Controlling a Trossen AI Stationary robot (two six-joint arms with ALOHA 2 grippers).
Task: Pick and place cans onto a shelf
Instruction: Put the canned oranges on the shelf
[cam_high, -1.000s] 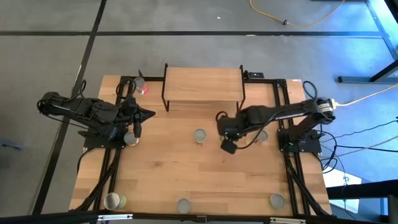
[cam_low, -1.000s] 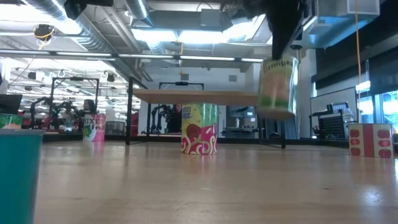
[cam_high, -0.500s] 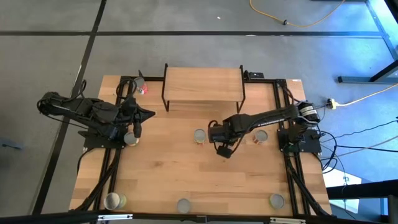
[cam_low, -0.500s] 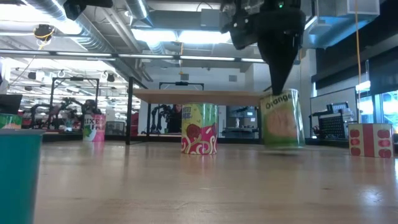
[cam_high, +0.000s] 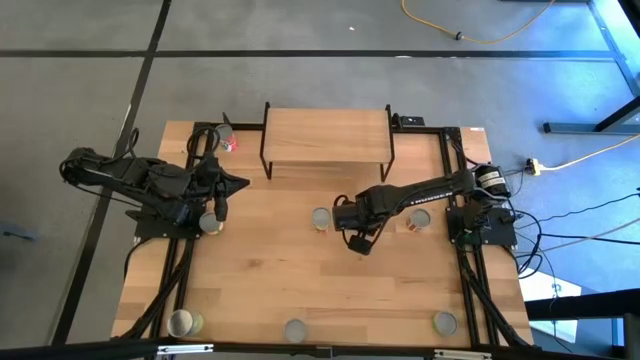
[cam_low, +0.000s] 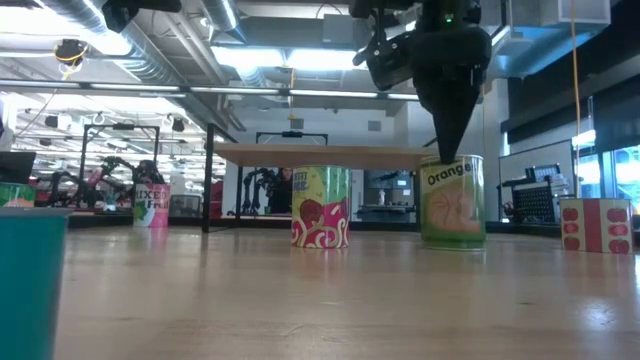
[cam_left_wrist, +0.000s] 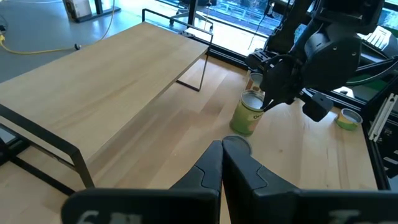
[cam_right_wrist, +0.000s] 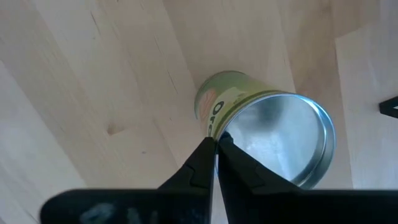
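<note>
The right claw (cam_right_wrist: 215, 144) stands directly over the green "Orange" can (cam_low: 452, 201), its two fingers drawn together to a slit and pinching the can's metal rim at the edge nearest the claw; the can's base appears to rest on the counter (cam_high: 300, 280). Just beside the claw, on the side away from the right arm's base, stands another can with a green and red label (cam_low: 320, 206), and beyond the claw, well above the counter, is the shelf (cam_high: 326, 136), its top board bare. The left claw (cam_left_wrist: 222, 151) waits at the left side of the counter with its fingers pressed together, holding nothing. The risk I see is the thin rim pinch: with so little metal gripped off-centre, the can could swing, slip or tip when raised, and a swinging can might knock the neighbouring can or strike the shelf's front edge.
</note>
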